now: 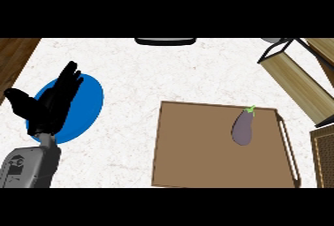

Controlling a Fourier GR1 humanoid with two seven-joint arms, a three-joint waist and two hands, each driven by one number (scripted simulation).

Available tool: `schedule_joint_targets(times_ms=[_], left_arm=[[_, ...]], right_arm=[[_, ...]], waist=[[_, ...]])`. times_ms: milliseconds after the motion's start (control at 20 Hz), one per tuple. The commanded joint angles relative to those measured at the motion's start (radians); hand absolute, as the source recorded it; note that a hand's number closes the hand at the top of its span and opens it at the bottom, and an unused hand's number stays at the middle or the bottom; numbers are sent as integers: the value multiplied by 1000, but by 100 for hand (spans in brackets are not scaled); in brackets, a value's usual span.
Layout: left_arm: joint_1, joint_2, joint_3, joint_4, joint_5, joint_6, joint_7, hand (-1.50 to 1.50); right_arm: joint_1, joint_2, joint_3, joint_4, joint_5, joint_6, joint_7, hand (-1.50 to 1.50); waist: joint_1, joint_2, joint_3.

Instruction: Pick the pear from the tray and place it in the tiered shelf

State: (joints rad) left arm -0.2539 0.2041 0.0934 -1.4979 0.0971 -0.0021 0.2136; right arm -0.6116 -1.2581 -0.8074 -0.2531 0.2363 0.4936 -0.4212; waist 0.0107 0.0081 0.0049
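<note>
1 eggplant (243, 128) on tray (195, 150), left hand (46, 108) open, seemingly over blue plate (88, 103)

A black left hand (46, 103) with long, slim fingers and a broader thumb joins a narrow dark wrist. Below it comes a boxy grey forearm (29, 167) with rounded edges, bearing a small dark round marking on its face.

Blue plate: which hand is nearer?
Left. The left hand is open over the blue plate, covering its left part. The right hand is not in view.
</note>
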Motion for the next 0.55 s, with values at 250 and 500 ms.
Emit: schedule_joint_targets(times_ms=[250, 500], left_arm=[[38, 21, 24, -47, 29, -25, 12, 0], [19, 3, 16, -28, 3, 8, 15, 0]], right_arm=[[209, -86, -40, 23, -38, 233, -270, -150], [279, -47, -14, -22, -27, 210, -380, -150]], waist=[[-19, -7, 3], [-21, -5, 3]])
